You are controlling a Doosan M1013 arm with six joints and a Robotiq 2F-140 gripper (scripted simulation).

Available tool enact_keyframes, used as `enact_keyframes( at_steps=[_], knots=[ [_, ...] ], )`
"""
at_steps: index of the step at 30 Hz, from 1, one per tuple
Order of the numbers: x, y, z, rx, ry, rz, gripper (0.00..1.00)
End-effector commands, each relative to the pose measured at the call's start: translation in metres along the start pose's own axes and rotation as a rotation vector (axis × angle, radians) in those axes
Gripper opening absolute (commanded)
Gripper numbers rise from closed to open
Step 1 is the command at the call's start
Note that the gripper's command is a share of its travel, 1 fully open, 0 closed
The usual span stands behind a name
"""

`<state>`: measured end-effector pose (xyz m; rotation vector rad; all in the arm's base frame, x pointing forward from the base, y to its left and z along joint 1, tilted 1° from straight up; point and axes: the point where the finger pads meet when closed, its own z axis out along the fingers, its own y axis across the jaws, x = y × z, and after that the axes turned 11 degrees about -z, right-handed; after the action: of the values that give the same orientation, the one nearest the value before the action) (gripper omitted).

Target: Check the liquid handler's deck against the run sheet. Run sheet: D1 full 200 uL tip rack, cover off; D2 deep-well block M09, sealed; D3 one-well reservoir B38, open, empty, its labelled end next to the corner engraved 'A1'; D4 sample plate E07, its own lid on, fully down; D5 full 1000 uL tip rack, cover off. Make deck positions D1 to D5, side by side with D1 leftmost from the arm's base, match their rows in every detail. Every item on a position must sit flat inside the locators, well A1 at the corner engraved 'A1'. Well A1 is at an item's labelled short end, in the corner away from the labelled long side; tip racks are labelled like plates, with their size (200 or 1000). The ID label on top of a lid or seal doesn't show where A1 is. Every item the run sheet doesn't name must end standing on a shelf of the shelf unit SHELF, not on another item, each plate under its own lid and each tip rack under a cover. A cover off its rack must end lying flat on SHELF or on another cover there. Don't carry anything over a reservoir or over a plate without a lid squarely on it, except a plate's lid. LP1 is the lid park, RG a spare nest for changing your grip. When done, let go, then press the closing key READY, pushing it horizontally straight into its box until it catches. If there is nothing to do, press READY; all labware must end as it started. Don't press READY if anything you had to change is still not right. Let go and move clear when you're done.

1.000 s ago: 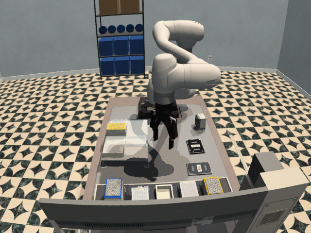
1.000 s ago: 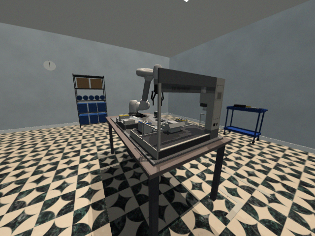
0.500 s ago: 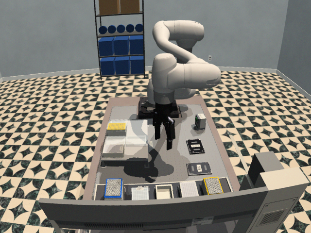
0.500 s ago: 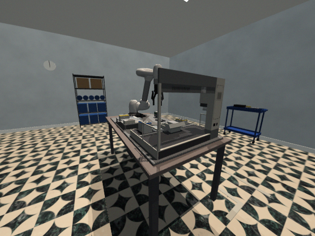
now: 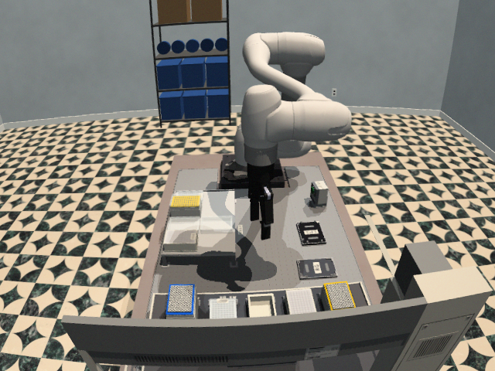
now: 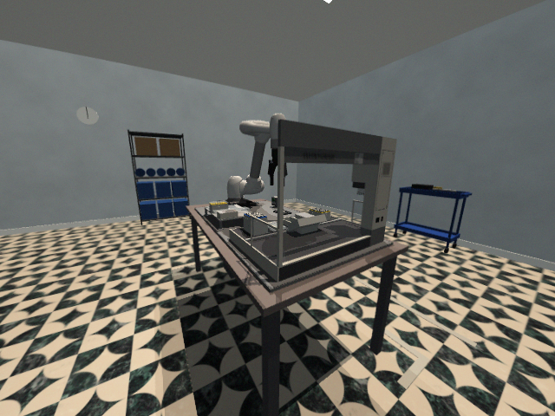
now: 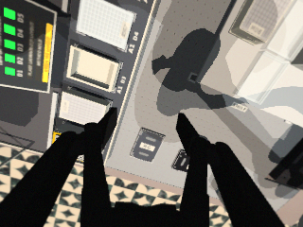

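My gripper (image 5: 260, 228) (image 6: 271, 172) (image 7: 147, 118) is open and empty. It hangs high over the middle of the table, well apart from all labware. The deck row runs along the near edge in the top view. It holds a yellow-rimmed tip rack (image 5: 339, 295), a white sealed block (image 5: 300, 301) (image 7: 80, 106), an open cream reservoir (image 5: 261, 305) (image 7: 92, 68), a clear plate (image 5: 222, 308) (image 7: 104, 19) and a blue-rimmed tip rack (image 5: 180, 299). The wrist view shows engraved marks A1 D3 and A1 D4 beside the reservoir and the clear plate.
A translucent shelf unit (image 5: 217, 203) (image 7: 279, 85) stands at the table's left, with a yellow tip rack (image 5: 185, 200) and a covered grey item (image 5: 180, 239). Two dark nests (image 5: 310, 232) (image 5: 315, 268) lie on the right. A small key box (image 5: 319, 192) stands behind them. The handler's gantry (image 5: 247, 327) spans the deck row.
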<state>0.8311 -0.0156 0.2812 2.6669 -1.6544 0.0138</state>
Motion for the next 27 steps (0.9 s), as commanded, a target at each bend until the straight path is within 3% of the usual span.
enact_keyframes(
  at_steps=[1, 27],
  knots=[
    [0.0000, -0.0002, -0.0012, 0.001, 0.001, 0.071, 0.66],
    [-0.0001, -0.0002, -0.0024, 0.001, 0.001, 0.507, 0.66]
  ],
)
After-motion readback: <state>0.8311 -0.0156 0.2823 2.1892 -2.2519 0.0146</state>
